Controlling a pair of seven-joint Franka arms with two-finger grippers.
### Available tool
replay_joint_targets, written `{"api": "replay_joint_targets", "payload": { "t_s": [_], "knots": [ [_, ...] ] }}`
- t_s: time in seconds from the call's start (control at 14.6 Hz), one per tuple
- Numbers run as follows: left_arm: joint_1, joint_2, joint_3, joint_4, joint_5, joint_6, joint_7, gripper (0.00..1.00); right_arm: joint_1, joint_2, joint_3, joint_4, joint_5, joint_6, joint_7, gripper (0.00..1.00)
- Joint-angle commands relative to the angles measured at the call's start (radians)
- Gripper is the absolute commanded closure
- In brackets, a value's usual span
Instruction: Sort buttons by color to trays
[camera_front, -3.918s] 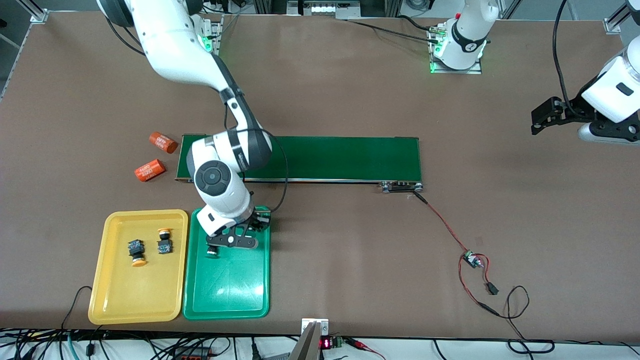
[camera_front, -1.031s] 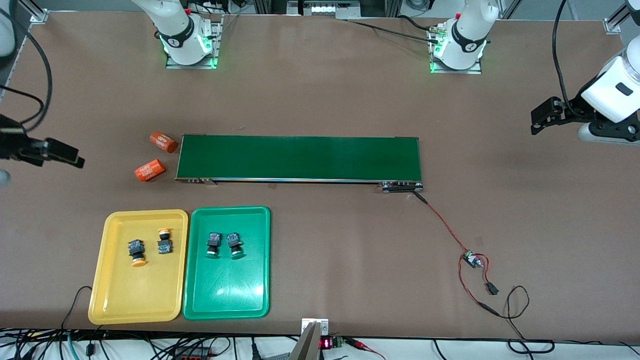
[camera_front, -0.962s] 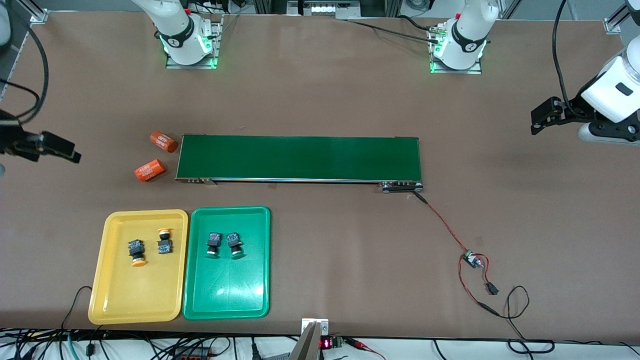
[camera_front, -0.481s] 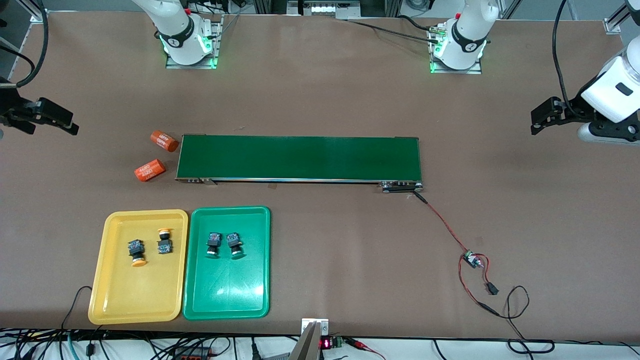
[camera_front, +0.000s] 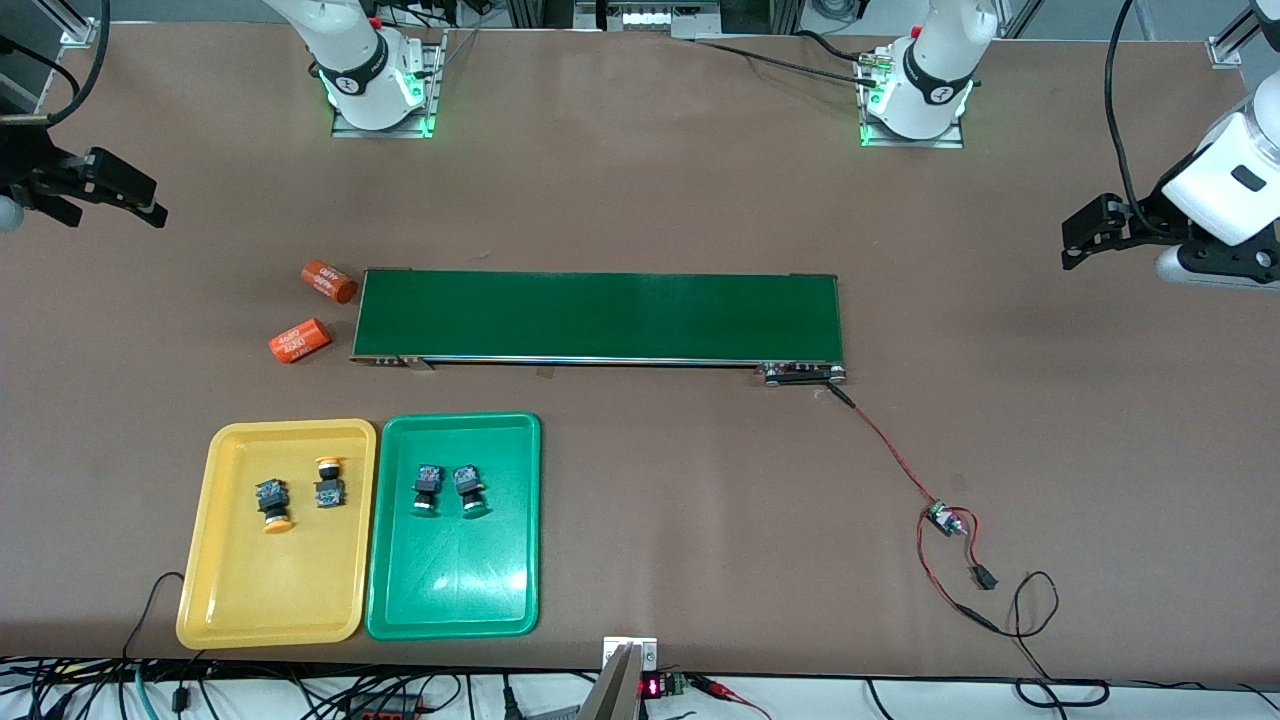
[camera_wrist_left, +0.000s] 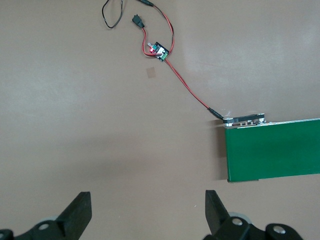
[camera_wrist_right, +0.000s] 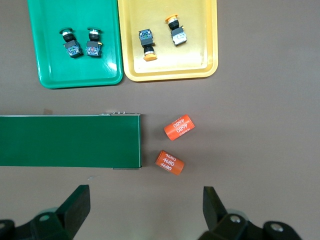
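Two buttons with yellow-orange caps (camera_front: 270, 503) (camera_front: 328, 485) lie in the yellow tray (camera_front: 270, 590). Two buttons with green caps (camera_front: 427, 488) (camera_front: 468, 490) lie in the green tray (camera_front: 450, 590) beside it. The right wrist view shows the same: green-capped buttons (camera_wrist_right: 70, 42) (camera_wrist_right: 93, 42) in the green tray (camera_wrist_right: 75, 75), yellow-capped buttons (camera_wrist_right: 146, 45) (camera_wrist_right: 176, 31) in the yellow tray (camera_wrist_right: 170, 70). My right gripper (camera_front: 150, 203) (camera_wrist_right: 145, 195) is open and empty, high over the right arm's end of the table. My left gripper (camera_front: 1070, 245) (camera_wrist_left: 148, 197) is open and empty, waiting over the left arm's end.
A long dark green conveyor belt (camera_front: 600, 315) lies mid-table, farther from the front camera than the trays. Two orange cylinders printed "4680" (camera_front: 328, 283) (camera_front: 299, 340) lie at its right-arm end. A red-black cable with a small board (camera_front: 940, 518) runs from its other end.
My right arm has left the green tray, where two green-capped buttons now lie, and has drawn back to its end of the table, lately moving toward the bases. The left arm has not moved.
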Motion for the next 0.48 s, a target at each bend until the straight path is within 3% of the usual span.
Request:
{"api": "replay_joint_targets", "payload": {
  "t_s": [0.0, 0.41],
  "knots": [
    [-0.003, 0.014, -0.001, 0.031, 0.015, -0.02, 0.02, 0.0, -0.018, -0.012, 0.016, -0.01, -0.01, -0.001, -0.017, 0.0],
    [-0.007, 0.012, -0.001, 0.031, 0.015, -0.02, 0.019, 0.0, -0.018, -0.009, 0.016, 0.01, -0.01, -0.006, -0.02, 0.0]
  ]
}}
